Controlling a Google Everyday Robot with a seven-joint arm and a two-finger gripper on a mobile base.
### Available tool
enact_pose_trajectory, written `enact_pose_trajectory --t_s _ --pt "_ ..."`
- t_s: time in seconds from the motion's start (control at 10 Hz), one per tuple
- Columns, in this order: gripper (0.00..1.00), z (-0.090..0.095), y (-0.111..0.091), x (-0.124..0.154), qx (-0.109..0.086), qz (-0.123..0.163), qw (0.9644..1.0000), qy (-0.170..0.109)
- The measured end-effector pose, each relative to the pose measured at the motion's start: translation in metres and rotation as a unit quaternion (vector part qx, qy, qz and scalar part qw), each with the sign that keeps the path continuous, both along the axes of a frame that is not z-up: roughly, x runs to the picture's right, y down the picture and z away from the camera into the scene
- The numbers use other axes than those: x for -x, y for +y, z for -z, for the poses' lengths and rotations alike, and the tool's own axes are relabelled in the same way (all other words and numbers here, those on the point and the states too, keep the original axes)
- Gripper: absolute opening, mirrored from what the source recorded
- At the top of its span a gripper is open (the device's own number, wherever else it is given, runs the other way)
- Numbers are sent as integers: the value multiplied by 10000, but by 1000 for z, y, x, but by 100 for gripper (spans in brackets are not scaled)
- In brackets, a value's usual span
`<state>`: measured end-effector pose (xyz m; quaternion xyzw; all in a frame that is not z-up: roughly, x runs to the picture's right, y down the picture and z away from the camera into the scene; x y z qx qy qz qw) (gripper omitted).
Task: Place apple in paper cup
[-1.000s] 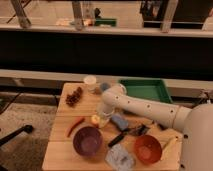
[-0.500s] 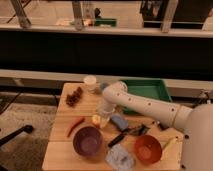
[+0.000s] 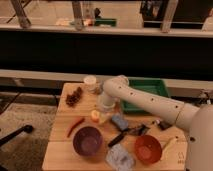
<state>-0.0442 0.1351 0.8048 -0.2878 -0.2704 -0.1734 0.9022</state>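
The apple (image 3: 95, 115), small and yellow-orange, is held just above the wooden table (image 3: 60, 155) a little left of its middle. My gripper (image 3: 102, 115) reaches down from the white arm (image 3: 145, 100) and is shut on the apple, its fingers covering the fruit's right side. At the back of the table, behind the arm's wrist, stands the off-white paper cup (image 3: 90, 81), upright and apart from the gripper.
A dark grape bunch (image 3: 74, 97) lies back left and a red-orange carrot (image 3: 75, 126) front left. A purple bowl (image 3: 87, 140) and an orange bowl (image 3: 148, 149) sit in front. Also here: a green tray (image 3: 150, 89), a blue block (image 3: 120, 122), a crumpled bag (image 3: 120, 158).
The arm has risen slightly with the apple and the fingers have drawn together on it. The other things have stayed put.
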Motion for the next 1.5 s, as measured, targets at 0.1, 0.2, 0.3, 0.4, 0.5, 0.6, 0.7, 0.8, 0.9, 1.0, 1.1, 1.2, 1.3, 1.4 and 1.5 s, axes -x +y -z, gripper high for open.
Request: enact_pose_trajectory --t_s 0.1,0.2,0.3,0.4,0.5,0.6,0.7,0.8,0.9,1.0,1.1,1.2,1.3,1.4,1.5 --pt "0 5 -6 2 -25 5 10000 -19" --pt "0 12 -15 4 -74 18 10000 -33" --pt "0 15 -20 4 -104 25 9999 -33" --pt "0 18 -25 4 -132 20 9999 -33" --pt "0 21 -30 6 -165 11 9999 -39" --pt "0 25 -36 8 -231 -13 9997 -51" --pt "0 29 -40 12 -304 -60 9995 -55" --pt "0 31 -45 14 -382 -131 9992 -44" --pt "0 34 -52 16 -494 -236 9985 -18" --pt "0 35 -57 19 -552 -282 9981 -12" --pt "0 36 -62 21 -608 -325 9976 -5" --pt "0 37 -69 24 -678 -375 9970 10" --pt "0 37 -75 28 -730 -409 9965 24" --pt "0 36 -80 31 -774 -428 9961 47" --pt "0 34 -84 34 -810 -446 9957 72"
